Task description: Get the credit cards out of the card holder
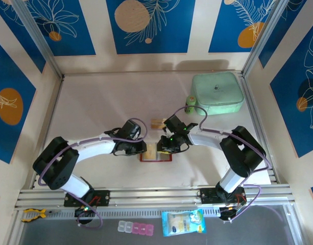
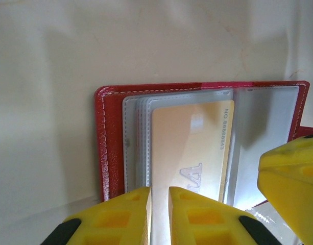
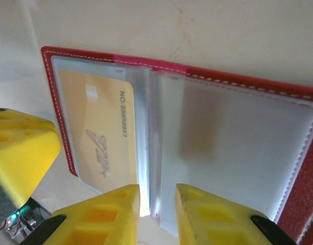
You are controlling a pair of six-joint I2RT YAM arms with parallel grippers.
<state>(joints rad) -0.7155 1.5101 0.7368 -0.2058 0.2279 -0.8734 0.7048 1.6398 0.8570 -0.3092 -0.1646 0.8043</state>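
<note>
The red card holder lies open and flat on the table between both arms. An orange-yellow credit card sits in a clear sleeve on its left half; the right-half sleeves look blank. My left gripper stands at the card's near left corner, jaws a narrow slit apart, nothing pinched. My right gripper is open over the middle fold, with the sleeve leaves' lower edge loose in the gap. A tan card-like rectangle lies on the table just beyond the holder.
A mint-green case sits at the back right with a small green bottle beside it. A packet and a pill box lie in front of the base rail. The two grippers stand close together over the holder.
</note>
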